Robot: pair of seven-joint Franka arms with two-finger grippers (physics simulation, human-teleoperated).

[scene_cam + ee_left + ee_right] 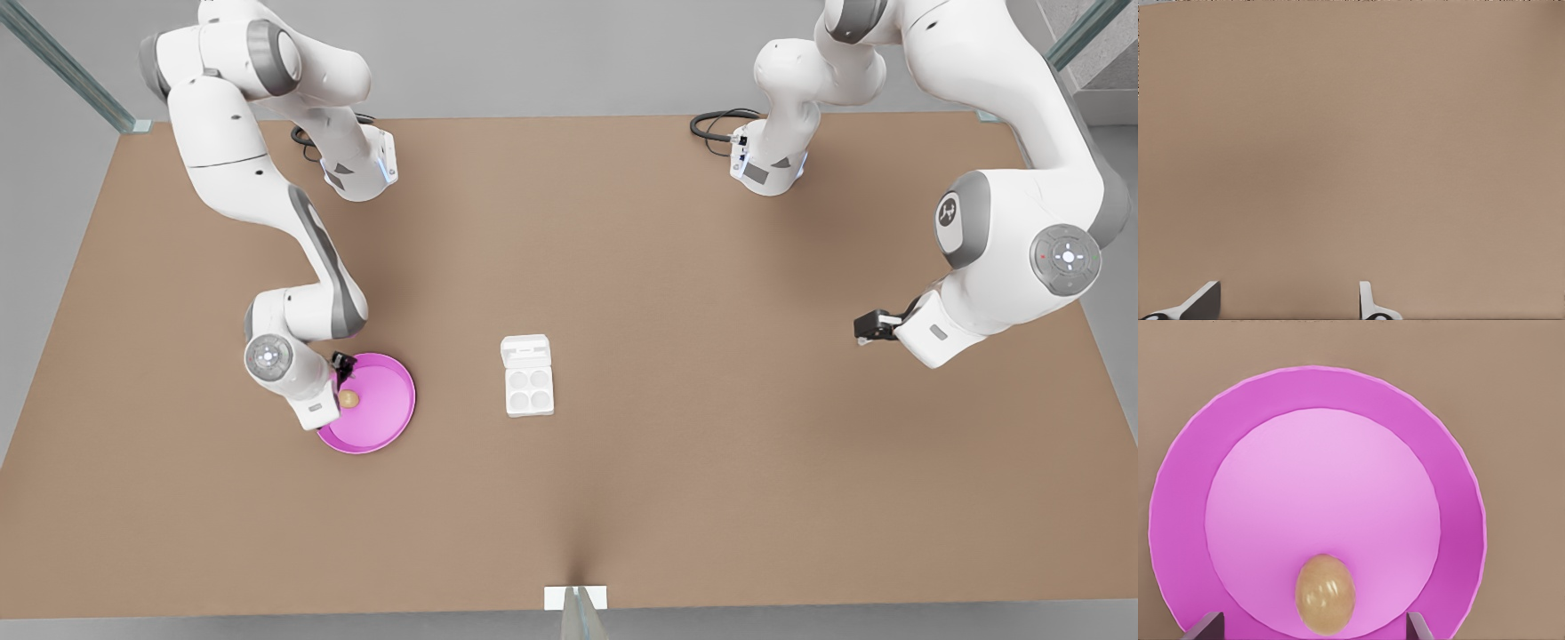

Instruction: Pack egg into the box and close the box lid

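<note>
Right gripper (342,378) hangs over the glossy round pink plate (387,425) at the front view's left, fingers (1205,627) spread wide w/ the smooth tan oval egg (1325,593) lying between them on the plate, untouched. White box (529,391), four round cups, sits mid-table w/ box lid (525,350) flipped open. Left gripper (867,327) waits over bare matte brown table (1351,133), fingers apart, nothing held.

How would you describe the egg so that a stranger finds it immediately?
On the brown table, look toward the front view's left for the round pink plate. The egg lies on it, below the open right gripper. It is a tiny tan oval, unlike the white box nearby.
</note>
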